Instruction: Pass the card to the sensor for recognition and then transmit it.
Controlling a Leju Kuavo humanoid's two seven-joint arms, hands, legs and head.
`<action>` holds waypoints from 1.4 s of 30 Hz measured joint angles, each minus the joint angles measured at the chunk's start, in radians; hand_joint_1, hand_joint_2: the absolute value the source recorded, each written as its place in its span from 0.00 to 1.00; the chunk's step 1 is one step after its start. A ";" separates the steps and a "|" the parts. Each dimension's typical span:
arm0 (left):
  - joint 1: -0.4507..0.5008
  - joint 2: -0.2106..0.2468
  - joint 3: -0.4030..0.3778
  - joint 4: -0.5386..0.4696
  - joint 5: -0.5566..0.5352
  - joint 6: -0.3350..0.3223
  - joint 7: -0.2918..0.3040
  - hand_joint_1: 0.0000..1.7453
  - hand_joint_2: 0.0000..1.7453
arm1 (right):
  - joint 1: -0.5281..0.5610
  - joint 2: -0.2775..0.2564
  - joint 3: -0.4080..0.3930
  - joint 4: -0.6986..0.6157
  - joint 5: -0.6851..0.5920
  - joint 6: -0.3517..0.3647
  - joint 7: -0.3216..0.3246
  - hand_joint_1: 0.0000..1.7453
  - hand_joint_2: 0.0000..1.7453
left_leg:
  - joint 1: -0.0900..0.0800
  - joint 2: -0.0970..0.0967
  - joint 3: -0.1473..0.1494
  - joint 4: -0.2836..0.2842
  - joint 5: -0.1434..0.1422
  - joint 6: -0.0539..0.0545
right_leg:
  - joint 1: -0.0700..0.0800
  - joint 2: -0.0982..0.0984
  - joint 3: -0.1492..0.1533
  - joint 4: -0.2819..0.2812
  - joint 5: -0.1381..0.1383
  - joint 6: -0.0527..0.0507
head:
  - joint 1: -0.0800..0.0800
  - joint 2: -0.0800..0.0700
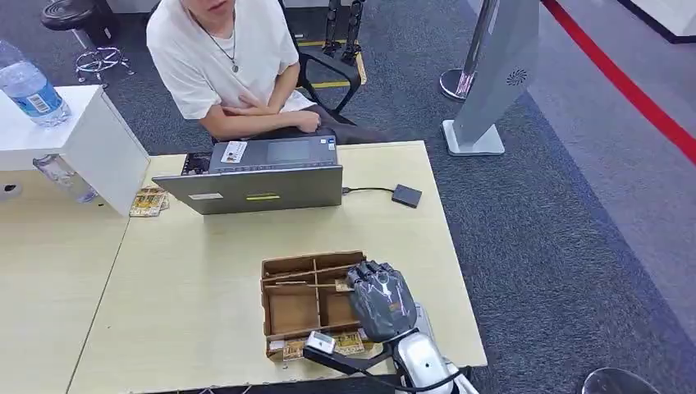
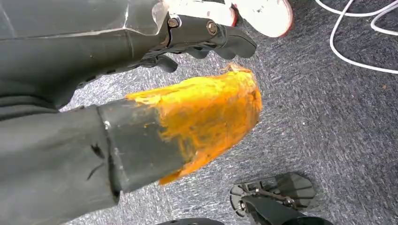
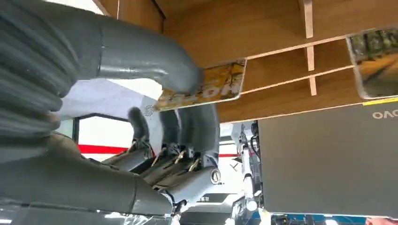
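1. R hand (image 1: 379, 300) sits over the near-right part of the wooden divided tray (image 1: 283, 267) on the tabletop (image 1: 197, 271). In the R wrist view, the thumb (image 3: 155, 65) and fingers (image 3: 197, 124) are pinched on a yellow card (image 3: 211, 86): clamped on it, other fingers curled alongside.
2. Card's long axis runs across the fingers, the free end sticking out past the thumb tip, the flat face lying roughly parallel to the tray dividers beyond it. It looks lifted off the tray floor, but can't tell for sure.
3. Key relation: the small black sensor (image 1: 406, 195) lies well ahead of the R hand, slightly to its right, past the tray, just beside the laptop (image 1: 258, 185) and joined to it by a cable. Judgement: next move is lift, then carry the card forward to it.
4. R hand is the nearer one by far. L hand (image 2: 202, 37) hangs over grey carpet, fingers open, nothing in them.
5. More cards (image 1: 349, 342) lie at the tray's near edge, below the R hand.
6. Person (image 1: 226, 61) sits beyond the laptop, arms folded.
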 joint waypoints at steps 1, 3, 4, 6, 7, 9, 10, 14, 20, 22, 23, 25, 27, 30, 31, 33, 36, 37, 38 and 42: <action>0.000 0.000 0.000 0.000 0.000 0.000 0.000 0.00 0.00 | 0.000 0.000 0.000 0.000 0.000 0.000 0.001 0.78 1.00 | 0.000 0.000 0.000 0.000 0.000 0.000 | 0.000 0.000 0.000 0.000 0.000 0.000 | 0.000 0.000; 0.000 0.000 0.000 0.000 0.000 0.000 0.000 0.00 0.00 | -0.002 0.000 0.000 0.000 0.000 0.000 0.002 0.78 1.00 | 0.000 0.000 0.000 0.000 0.000 0.000 | 0.000 0.000 0.000 0.000 0.000 0.000 | 0.000 0.000; 0.000 0.000 0.000 0.000 0.000 0.000 0.000 0.00 0.00 | -0.003 0.000 0.000 0.001 0.000 0.000 0.002 0.82 1.00 | 0.000 0.000 0.000 0.000 0.000 0.000 | 0.000 0.000 0.000 0.000 0.000 0.000 | 0.000 0.000; 0.000 0.000 0.000 0.000 0.000 0.000 0.000 0.00 0.00 | -0.005 0.000 0.000 0.004 0.000 0.000 0.002 0.91 1.00 | 0.000 0.000 0.000 0.000 0.000 0.000 | 0.000 0.000 0.000 0.000 0.000 0.000 | 0.000 0.000; 0.000 0.000 -0.001 0.000 0.000 0.000 0.000 0.00 0.00 | -0.005 0.000 0.000 0.005 0.000 0.000 0.002 0.92 1.00 | 0.000 0.000 0.000 0.000 0.000 0.000 | 0.000 0.000 0.000 0.000 0.000 0.000 | 0.000 0.000; 0.000 0.000 -0.001 0.000 0.000 0.000 0.000 0.00 0.00 | -0.005 0.000 0.000 0.005 0.000 0.000 0.002 1.00 1.00 | 0.000 0.000 0.000 0.000 0.000 0.000 | 0.000 0.000 0.000 0.000 0.000 0.000 | 0.000 0.000; 0.000 0.000 -0.001 0.000 0.000 0.000 0.000 0.00 0.00 | -0.006 0.000 0.000 0.006 0.000 0.001 0.002 1.00 1.00 | 0.000 0.000 0.000 0.000 0.000 0.000 | 0.000 0.000 0.000 0.000 0.000 0.000 | 0.000 0.000; 0.000 0.000 -0.005 0.000 -0.001 0.000 0.000 0.00 0.00 | -0.012 0.000 0.000 0.008 0.000 0.001 0.002 1.00 1.00 | 0.000 0.000 0.000 0.000 0.000 0.000 | 0.000 0.000 0.000 0.000 0.000 0.000 | 0.000 0.000; 0.000 0.000 -0.006 0.000 0.000 0.000 0.000 0.00 0.00 | -0.008 0.000 0.000 -0.003 0.011 -0.046 -0.006 1.00 1.00 | 0.000 0.000 0.000 0.000 0.000 0.000 | 0.000 0.000 0.000 0.000 0.000 0.000 | 0.000 0.000; 0.000 0.000 -0.006 0.000 0.000 0.001 0.000 0.00 0.00 | -0.001 0.000 0.000 -0.032 0.019 -0.059 -0.024 1.00 1.00 | 0.000 0.000 0.000 0.000 0.000 0.000 | 0.000 0.000 0.000 0.000 0.000 0.000 | 0.000 0.000; 0.000 0.000 -0.006 0.000 0.000 0.001 0.000 0.00 0.00 | 0.006 0.000 -0.001 -0.053 0.020 -0.061 -0.037 1.00 1.00 | 0.000 0.000 0.000 0.000 0.000 0.000 | 0.000 0.000 0.000 0.000 0.000 0.000 | 0.000 0.000; 0.001 0.000 -0.006 0.000 0.000 0.002 0.000 0.00 0.00 | 0.018 0.002 -0.002 -0.096 0.023 -0.063 -0.063 1.00 1.00 | 0.000 0.000 0.000 0.000 0.000 0.000 | 0.000 0.000 0.000 0.000 0.000 0.000 | 0.000 0.000; 0.000 0.000 -0.006 0.000 0.001 0.003 0.000 0.00 0.00 | 0.030 0.004 -0.008 -0.142 0.020 -0.063 -0.089 1.00 1.00 | 0.000 0.000 0.000 0.000 0.000 0.000 | 0.000 0.000 0.000 0.000 0.000 0.000 | 0.000 0.000; 0.001 -0.001 -0.006 0.000 0.003 0.003 0.000 0.00 0.00 | 0.048 0.014 -0.022 -0.206 0.011 -0.063 -0.132 1.00 1.00 | 0.000 0.000 0.000 0.000 0.000 0.000 | 0.000 0.000 0.000 0.000 0.000 0.000 | 0.000 0.000; 0.001 -0.001 -0.006 0.000 0.003 0.004 0.000 0.00 0.00 | 0.055 0.019 -0.030 -0.231 0.006 -0.063 -0.149 1.00 1.00 | 0.000 0.000 0.000 0.000 0.000 0.000 | 0.000 0.000 0.000 0.000 0.000 0.000 | 0.000 0.000; 0.001 -0.001 -0.006 0.000 0.004 0.005 0.000 0.00 0.00 | 0.063 0.029 -0.040 -0.265 -0.002 -0.064 -0.178 1.00 1.00 | 0.000 0.000 0.000 0.000 0.000 0.000 | 0.000 0.000 0.000 0.000 0.000 0.000 | 0.000 0.000; 0.001 -0.002 -0.006 0.000 0.006 0.006 0.000 0.00 0.00 | 0.084 0.048 -0.067 -0.317 -0.014 -0.064 -0.220 1.00 1.00 | 0.000 0.000 0.000 0.000 0.000 0.000 | 0.000 0.000 0.000 0.000 0.000 0.000 | 0.000 0.000; 0.001 -0.002 -0.006 0.000 0.006 0.006 0.000 0.00 0.00 | 0.087 0.053 -0.074 -0.328 -0.015 -0.064 -0.228 1.00 1.00 | 0.000 0.000 0.000 0.000 0.000 0.000 | 0.000 0.000 0.000 0.000 0.000 0.000 | 0.000 0.000; 0.001 -0.002 -0.006 0.000 0.006 0.006 0.000 0.00 0.00 | 0.090 0.058 -0.079 -0.337 -0.019 -0.064 -0.239 1.00 1.00 | 0.000 0.000 0.001 0.000 0.000 0.000 | 0.000 0.000 0.000 0.000 0.000 0.000 | 0.000 0.000; 0.001 -0.003 -0.006 0.000 0.005 0.006 0.000 0.00 0.00 | 0.107 0.089 -0.117 -0.380 -0.044 -0.064 -0.310 1.00 1.00 | 0.000 0.000 0.000 0.000 0.000 0.000 | 0.000 0.000 0.000 0.000 0.000 0.000 | 0.000 0.000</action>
